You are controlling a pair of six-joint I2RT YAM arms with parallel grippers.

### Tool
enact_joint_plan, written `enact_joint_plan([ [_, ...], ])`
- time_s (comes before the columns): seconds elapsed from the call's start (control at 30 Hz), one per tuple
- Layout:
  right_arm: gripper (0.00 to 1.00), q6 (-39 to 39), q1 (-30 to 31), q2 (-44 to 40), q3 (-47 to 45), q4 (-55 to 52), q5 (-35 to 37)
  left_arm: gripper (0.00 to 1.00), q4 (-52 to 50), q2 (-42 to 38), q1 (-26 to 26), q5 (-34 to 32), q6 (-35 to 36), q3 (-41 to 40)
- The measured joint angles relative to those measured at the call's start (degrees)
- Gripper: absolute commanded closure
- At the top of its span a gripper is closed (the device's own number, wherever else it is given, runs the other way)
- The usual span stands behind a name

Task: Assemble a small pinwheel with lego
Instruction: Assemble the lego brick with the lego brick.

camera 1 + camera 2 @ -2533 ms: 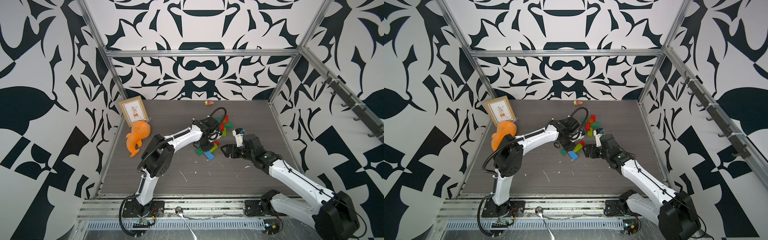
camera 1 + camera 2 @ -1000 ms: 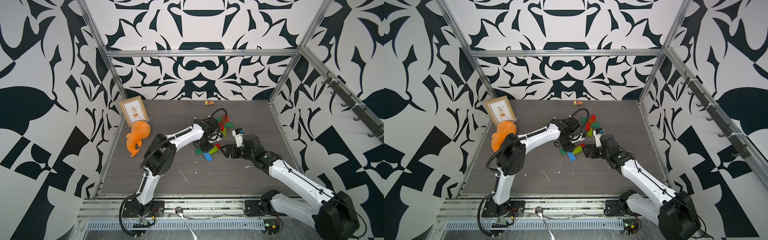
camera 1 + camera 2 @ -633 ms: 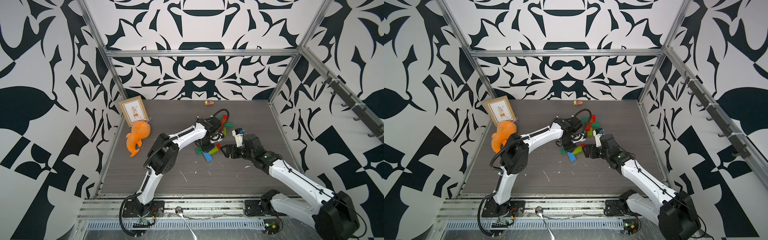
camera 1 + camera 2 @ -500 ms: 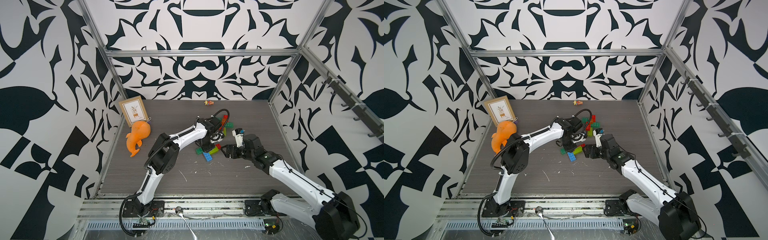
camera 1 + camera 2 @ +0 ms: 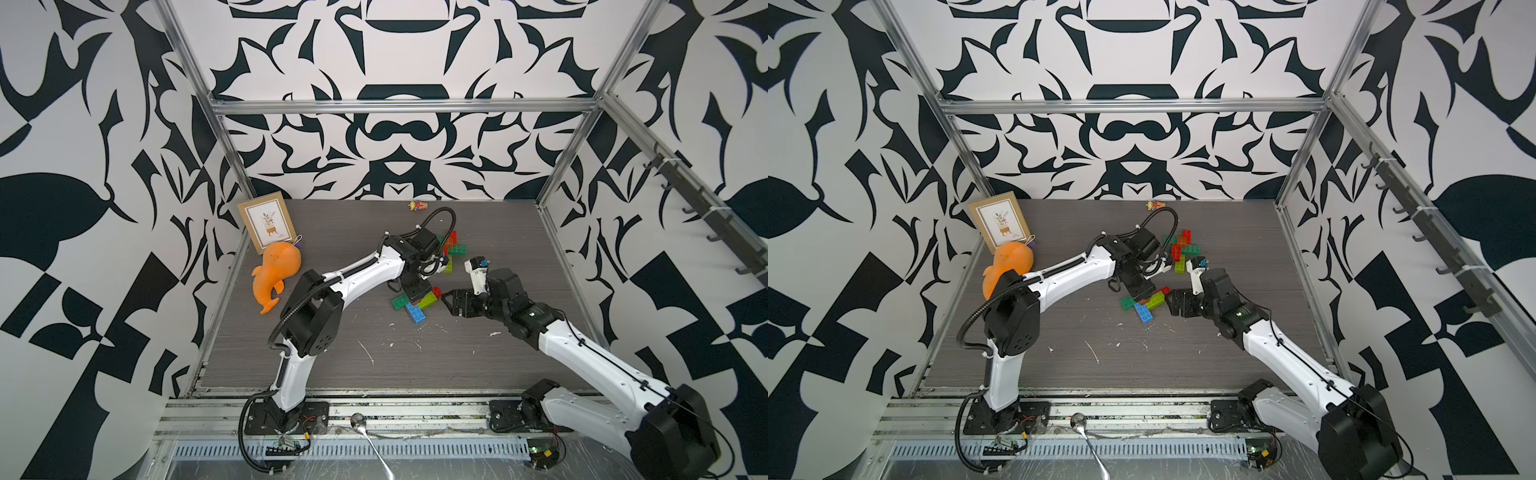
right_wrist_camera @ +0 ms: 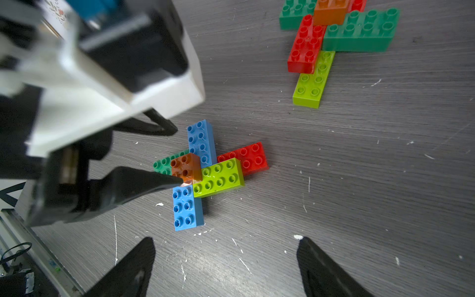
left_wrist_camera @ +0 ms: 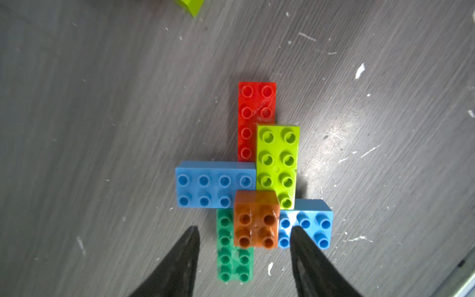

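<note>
A lego pinwheel lies flat on the table. It is made of a red brick, a lime brick, two blue bricks and a dark green brick. A small orange brick sits on its centre. My left gripper hangs open above the orange brick, one finger on each side of it. One fingertip is close to the brick's edge. My right gripper stands open and empty just beside the pinwheel.
A second brick cluster in green, red, lime and orange lies behind the pinwheel. An orange plush whale and a framed picture stand at the back left. A small figure lies by the back wall.
My left gripper's jaws have spread apart from round the orange brick, which stays on the pinwheel's centre. The right arm has not moved.
</note>
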Motion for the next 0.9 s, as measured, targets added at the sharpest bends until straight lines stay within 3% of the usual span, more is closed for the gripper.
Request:
enact_joint_plan([
  [0.1,0.11,0.0,0.0,0.0,0.0,0.0,0.0,0.45,1.0,-2.5,0.5,0.9,-0.9,-1.8],
  [0.23,0.11,0.0,0.0,0.0,0.0,0.0,0.0,0.7,1.4,-2.9,0.7,2.0,-2.2,-3.7],
  [0.37,0.11,0.0,0.0,0.0,0.0,0.0,0.0,0.83,1.3,-2.9,0.7,2.9,-3.6,-4.7],
  [0.57,0.11,0.0,0.0,0.0,0.0,0.0,0.0,0.94,2.2,-2.6,0.7,3.6,-5.4,-5.3],
  [0.9,0.11,0.0,0.0,0.0,0.0,-0.1,0.0,0.97,2.5,-0.1,0.7,4.5,-6.2,-5.2],
])
